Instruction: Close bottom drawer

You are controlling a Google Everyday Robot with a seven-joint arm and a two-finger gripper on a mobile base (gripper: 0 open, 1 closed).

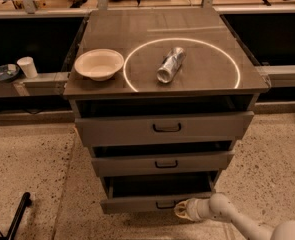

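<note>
Camera view looks down on the bottom drawer, the lowest and narrowest of three in a grey-brown cabinet; it stands pulled out, with a dark strip of its interior showing above the flat front and a small black pull handle near the middle of that front. The tool sits low at the drawer's front, just to the right of the handle and right up against the panel (whether it truly touches cannot be told), and whether it is released or clenched cannot be told either. It caps a pale, rounded arm that comes in from the lower right corner. Above, the middle drawer and the wider top drawer also stand partly out, each showing a dark gap over its front. The cabinet's surface carries a cream bowl at its left front, upright, and a crumpled silver can lying on its side inside a bright white ring marked on the top; bowl and ring are just beside each other. On a ledge to the left stand a white cup and a dark dish. The floor is speckled beige, with a black bar lying at the lower left.
</note>
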